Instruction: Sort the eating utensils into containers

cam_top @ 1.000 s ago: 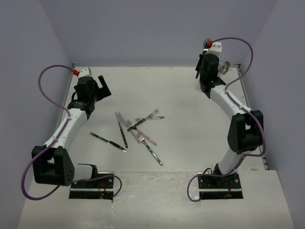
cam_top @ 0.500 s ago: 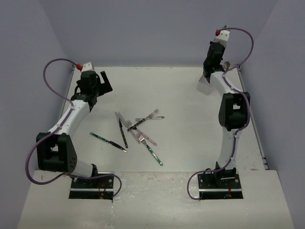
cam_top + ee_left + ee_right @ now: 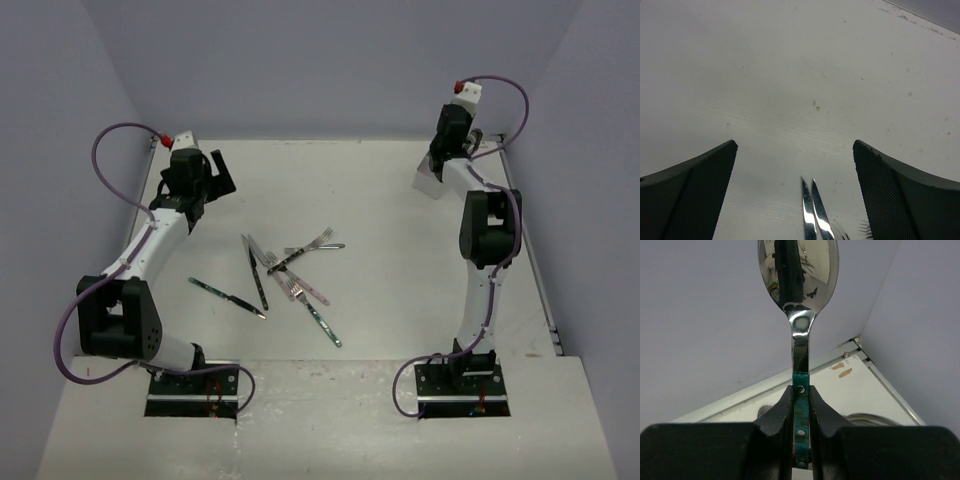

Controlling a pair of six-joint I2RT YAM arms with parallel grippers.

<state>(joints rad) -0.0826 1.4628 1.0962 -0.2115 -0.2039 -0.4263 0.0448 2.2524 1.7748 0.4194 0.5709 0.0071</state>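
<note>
right tool [image 3: 800, 389] shifted back, pinching glossy spoon [image 3: 799, 270]

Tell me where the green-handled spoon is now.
The spoon is clamped by its handle in the right gripper; the top view puts it at the far right table corner, near the white bin.

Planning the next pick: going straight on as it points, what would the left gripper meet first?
Probably the bare table, just beyond two knife tips; depth is hard to judge.
</note>
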